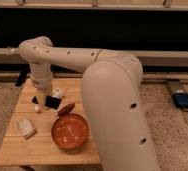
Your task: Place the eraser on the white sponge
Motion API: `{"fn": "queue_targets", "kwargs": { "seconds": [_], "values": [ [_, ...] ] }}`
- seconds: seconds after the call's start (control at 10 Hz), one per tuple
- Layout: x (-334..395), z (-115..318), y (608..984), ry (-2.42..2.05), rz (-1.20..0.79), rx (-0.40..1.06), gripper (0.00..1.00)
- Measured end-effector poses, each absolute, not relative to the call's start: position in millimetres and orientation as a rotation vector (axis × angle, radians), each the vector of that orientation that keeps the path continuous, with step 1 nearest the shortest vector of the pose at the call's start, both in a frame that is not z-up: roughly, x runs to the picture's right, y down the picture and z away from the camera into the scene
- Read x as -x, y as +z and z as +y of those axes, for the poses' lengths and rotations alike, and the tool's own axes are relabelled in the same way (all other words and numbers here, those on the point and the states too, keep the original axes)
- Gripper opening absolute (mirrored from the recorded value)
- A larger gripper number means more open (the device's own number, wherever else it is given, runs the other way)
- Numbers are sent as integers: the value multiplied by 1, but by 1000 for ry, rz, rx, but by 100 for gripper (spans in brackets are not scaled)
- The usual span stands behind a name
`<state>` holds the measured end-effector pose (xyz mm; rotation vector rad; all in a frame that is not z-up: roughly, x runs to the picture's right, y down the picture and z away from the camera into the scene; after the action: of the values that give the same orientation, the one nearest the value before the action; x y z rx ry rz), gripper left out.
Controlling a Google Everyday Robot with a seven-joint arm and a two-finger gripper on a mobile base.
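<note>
Gripper [43, 100] hangs over the left half of the wooden surface [37, 150], jaws closed on the eraser [52, 102]. This black block sits at the gripper's 3 o'clock side, tilted. Whether it touches the surface cannot be told. White sponge [26, 127] lies at 7 o'clock from the gripper, apart from the eraser, near the surface's left edge. Orange bowl [69, 132] stands at 5 o'clock. Dark red-brown item [66, 109] lies between eraser and bowl.

Dim warm light, soft overall blur
</note>
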<state>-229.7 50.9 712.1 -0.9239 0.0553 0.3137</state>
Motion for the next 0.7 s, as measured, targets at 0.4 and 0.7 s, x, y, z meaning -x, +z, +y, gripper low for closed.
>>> {"fn": "queue_targets", "kwargs": {
  "seconds": [0.4, 0.7],
  "values": [
    [224, 48, 719, 323, 41, 918, 0],
    [225, 48, 718, 322, 40, 918, 0]
  ]
}}
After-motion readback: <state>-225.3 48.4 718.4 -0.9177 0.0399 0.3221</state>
